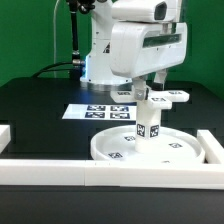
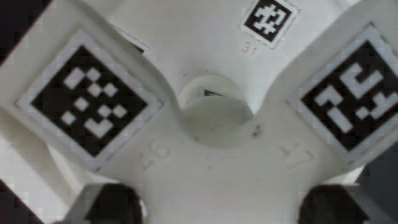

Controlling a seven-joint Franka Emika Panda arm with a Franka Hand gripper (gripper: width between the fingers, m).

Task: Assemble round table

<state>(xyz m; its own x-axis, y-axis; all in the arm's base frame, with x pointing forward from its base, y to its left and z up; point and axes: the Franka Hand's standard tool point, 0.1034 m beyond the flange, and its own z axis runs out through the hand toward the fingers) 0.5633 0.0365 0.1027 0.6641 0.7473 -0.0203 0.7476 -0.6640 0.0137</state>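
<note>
The round disc [image 1: 143,148] lies on the black table [image 1: 40,105] inside the white border bars [image 1: 60,165]; the leg [image 1: 147,127] stands upright at its middle; the gripper [image 1: 145,98] hangs above, jaws clenched on the cross-shaped foot piece [image 2: 196,100]; the marker board [image 1: 100,111] lies behind

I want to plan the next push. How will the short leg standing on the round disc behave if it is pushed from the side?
The leg stands upright on the round disc, so a high side push would probably tip it. It looks like stiff plastic, unlikely to bend. Once down, the cross-shaped foot piece would likely keep it from rolling. The gripper holds it by the foot piece.
</note>
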